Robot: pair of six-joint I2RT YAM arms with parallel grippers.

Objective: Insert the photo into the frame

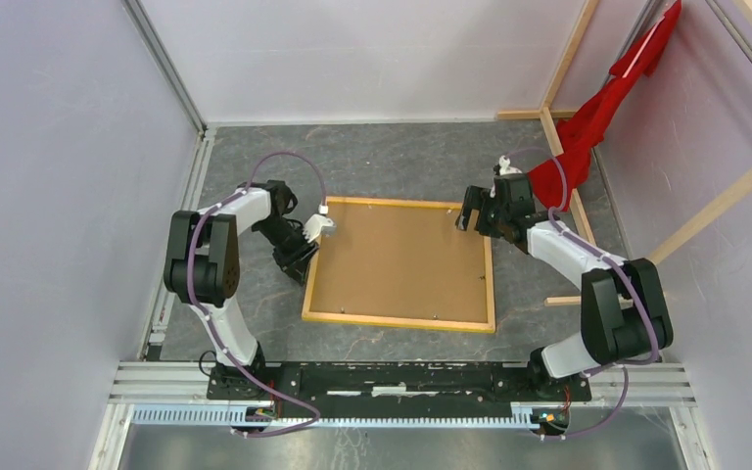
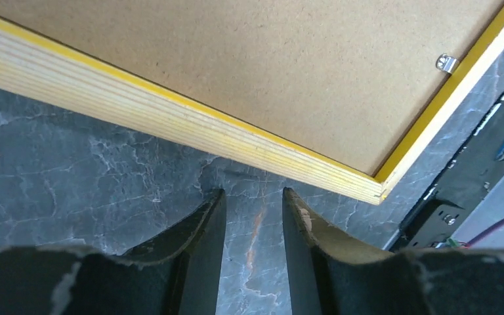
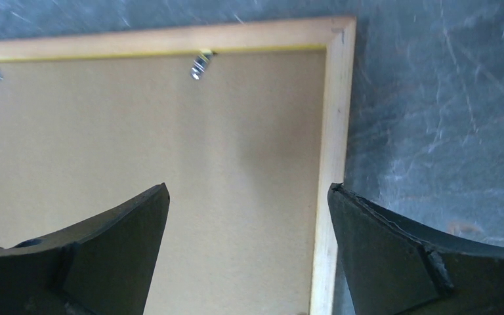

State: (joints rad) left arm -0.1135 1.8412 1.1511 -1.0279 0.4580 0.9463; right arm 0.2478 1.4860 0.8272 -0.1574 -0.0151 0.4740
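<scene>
The frame (image 1: 401,322) lies back-up with the brown backing board (image 1: 401,259) seated in it; I see no photo. My left pincer (image 2: 252,197), narrowly parted and empty, sits off the 10 o'clock rail. My right pincer (image 3: 249,188), wide and empty, straddles the 2 o'clock rail. Next, I judge, the board must come out.

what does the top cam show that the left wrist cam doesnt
Only the top view: the whole frame lying back-up, the right hand over its far right corner, and the red cloth on wooden beams. Only the left wrist view: the frame's layered plywood edge, a small metal clip, and the left hand, open and empty, over bare table. Both: the brown backing board inside the frame and the grey marbled table.
</scene>
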